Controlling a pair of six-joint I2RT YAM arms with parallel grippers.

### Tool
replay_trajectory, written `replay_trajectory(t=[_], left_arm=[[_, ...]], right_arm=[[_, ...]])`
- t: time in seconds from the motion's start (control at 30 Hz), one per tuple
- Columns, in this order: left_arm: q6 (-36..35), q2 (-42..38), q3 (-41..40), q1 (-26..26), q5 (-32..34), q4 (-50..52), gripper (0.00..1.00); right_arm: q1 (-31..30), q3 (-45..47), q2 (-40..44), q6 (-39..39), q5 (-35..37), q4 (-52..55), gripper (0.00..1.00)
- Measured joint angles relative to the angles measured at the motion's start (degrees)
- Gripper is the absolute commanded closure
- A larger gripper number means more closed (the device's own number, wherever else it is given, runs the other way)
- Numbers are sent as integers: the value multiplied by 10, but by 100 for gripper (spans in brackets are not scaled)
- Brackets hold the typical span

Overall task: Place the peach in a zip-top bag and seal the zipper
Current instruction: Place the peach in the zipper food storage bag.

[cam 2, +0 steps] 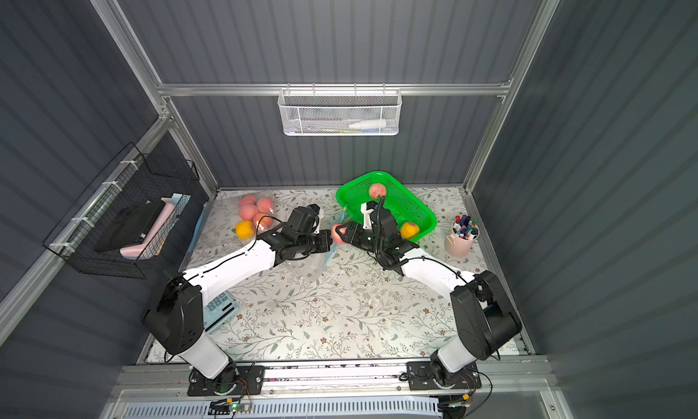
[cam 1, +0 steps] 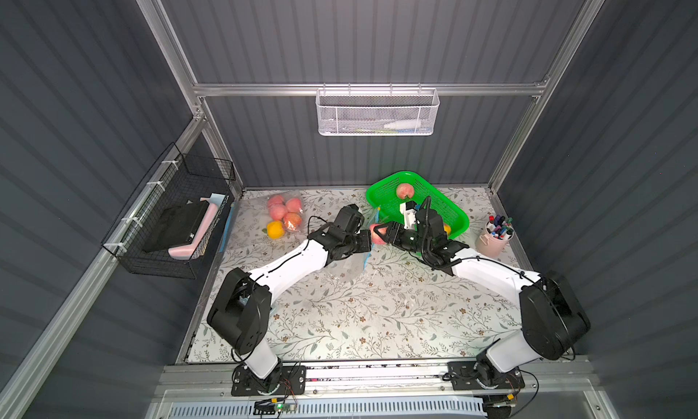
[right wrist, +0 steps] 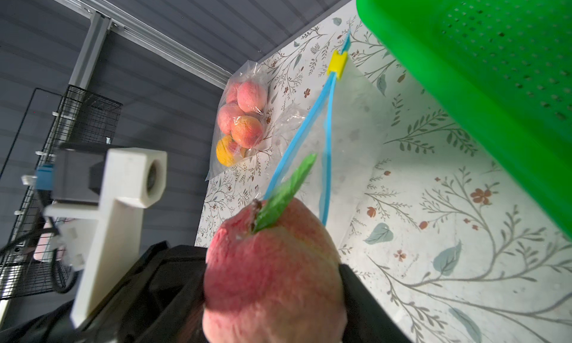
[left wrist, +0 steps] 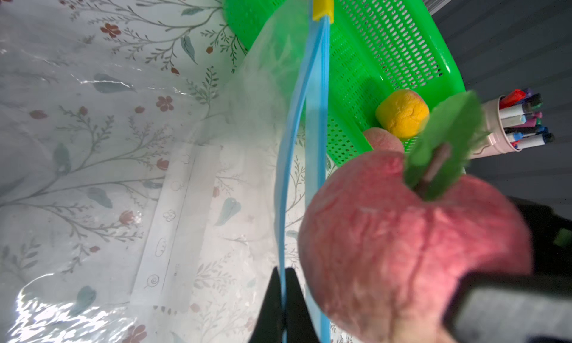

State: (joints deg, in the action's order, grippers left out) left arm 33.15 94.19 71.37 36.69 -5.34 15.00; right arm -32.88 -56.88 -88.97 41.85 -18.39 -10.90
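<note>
A pink-red peach [cam 1: 376, 234] [right wrist: 272, 279] with a green leaf is clamped between the jaws of my right gripper [cam 1: 382, 235] [right wrist: 274, 298], just left of the green basket. It hangs right beside the mouth of the clear zip-top bag [cam 1: 345, 268] [right wrist: 349, 140]. The bag's blue zipper strips [left wrist: 315, 109] stand parted, with the yellow slider [left wrist: 322, 5] [right wrist: 338, 64] at the far end. My left gripper [cam 1: 368, 241] [left wrist: 283, 279] is shut on one blue zipper strip and holds that edge up. In the left wrist view the peach [left wrist: 418, 248] sits next to that strip.
The green basket [cam 1: 449, 209] at the back right holds another peach [cam 1: 405, 190] and a yellow fruit [cam 2: 409, 230]. A sealed bag of peaches [cam 1: 285, 213] lies back left. A pink pen cup [cam 1: 494, 235] stands right. A black wire basket [cam 1: 170, 217] hangs on the left wall.
</note>
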Motion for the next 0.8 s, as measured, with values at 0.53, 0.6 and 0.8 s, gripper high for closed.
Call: replay_trajectory(t=[0.53,0.6,0.8], left_arm=[[-95,-58,-14,-1,5,-37,100],[-102,-58,-22,-1,2,-38,100],[-112,-58,-36,-1,2,-37,100]], right_arm=[[-10,-69,-16,-47,28,122,47],[-10,-69,-14,-43,24,118,47],[-10,-51,25,-19,37,83,47]])
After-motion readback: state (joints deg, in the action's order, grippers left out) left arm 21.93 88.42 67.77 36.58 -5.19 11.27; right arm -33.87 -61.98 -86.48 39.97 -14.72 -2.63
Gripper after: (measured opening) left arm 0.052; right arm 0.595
